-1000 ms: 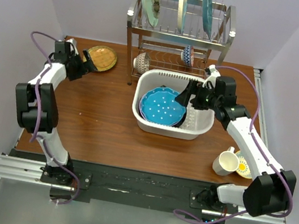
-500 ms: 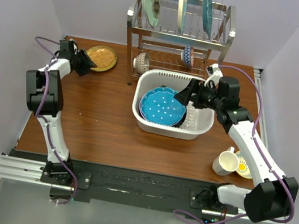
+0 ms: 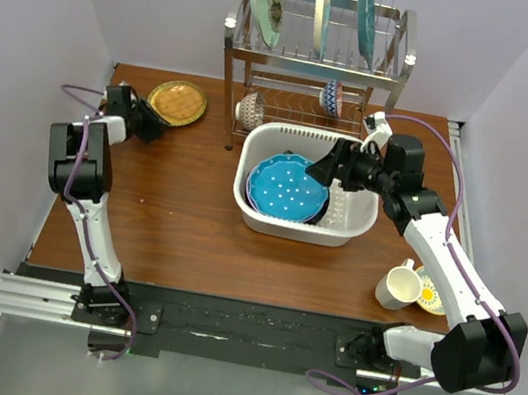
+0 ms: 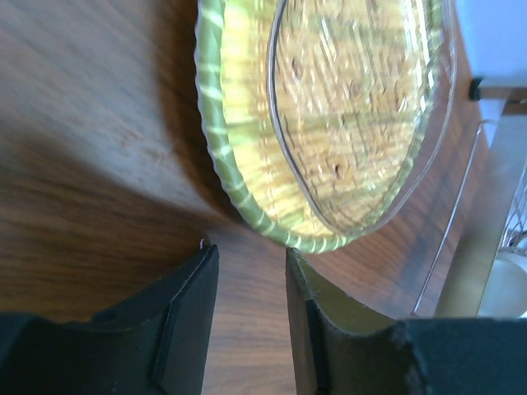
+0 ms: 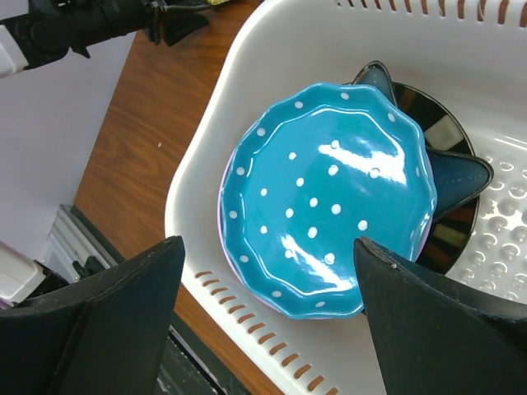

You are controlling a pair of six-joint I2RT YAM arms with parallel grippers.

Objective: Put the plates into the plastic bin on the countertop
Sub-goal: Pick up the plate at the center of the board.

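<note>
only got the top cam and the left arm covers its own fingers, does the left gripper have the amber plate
Observer: No. On the left wrist camera the left gripper has its fingers apart with only bare countertop between them. The amber plate has its rim just past the tips.
Operator: ok, what is the right arm hovering over, i just see blue
Observer: The right wrist camera shows a stack: the blue dotted plate on top, a dark blue star-shaped plate poking out beneath it, and the edge of a lavender plate on the opposite side.
Operator: is it carrying anything
Observer: No. The right gripper is wide open above the plastic bin, with nothing held between its fingers.
</note>
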